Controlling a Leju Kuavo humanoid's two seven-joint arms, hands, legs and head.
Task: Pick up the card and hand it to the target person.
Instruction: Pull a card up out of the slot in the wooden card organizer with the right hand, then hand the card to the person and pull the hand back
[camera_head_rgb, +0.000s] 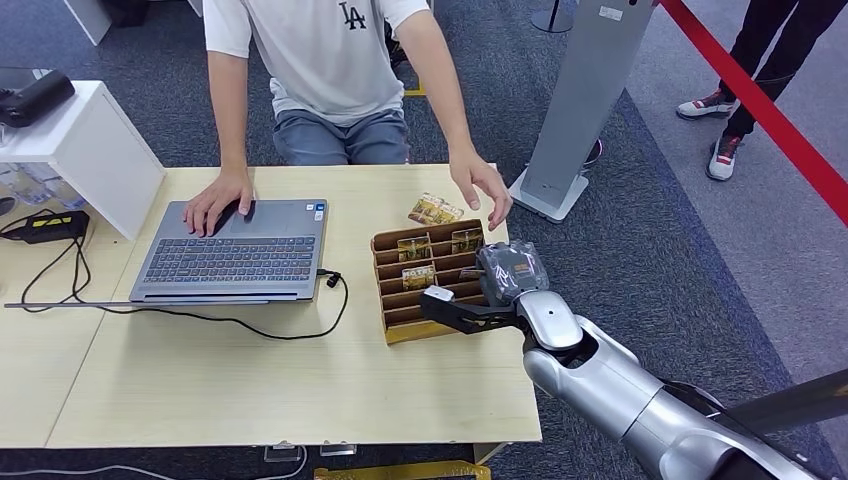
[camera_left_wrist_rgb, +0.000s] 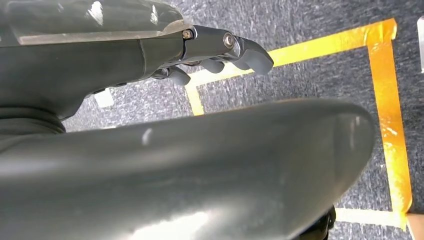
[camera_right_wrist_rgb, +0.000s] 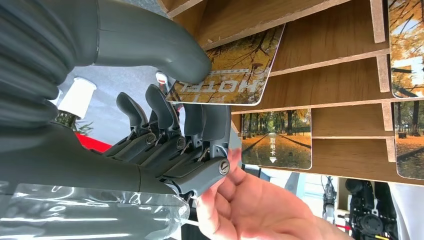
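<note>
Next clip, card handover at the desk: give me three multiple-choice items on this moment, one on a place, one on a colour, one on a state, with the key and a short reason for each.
1. Where does the wooden card rack stand?
A. on the laptop's keyboard
B. on the table, on the robot's right of the laptop
C. on the carpet

2. What colour is the tape on the carpet in the left wrist view?
A. yellow-orange
B. blue
C. green

3. What is the right hand doing?
A. hanging over the floor
B. resting flat on the laptop
C. pinching a card at the rack

Key:
1 B, the rack sits on the table beside the laptop.
2 A, the strips are yellow-orange on grey carpet.
3 C, the thumb and fingers close on the edge of the card printed HOTEL.
</note>
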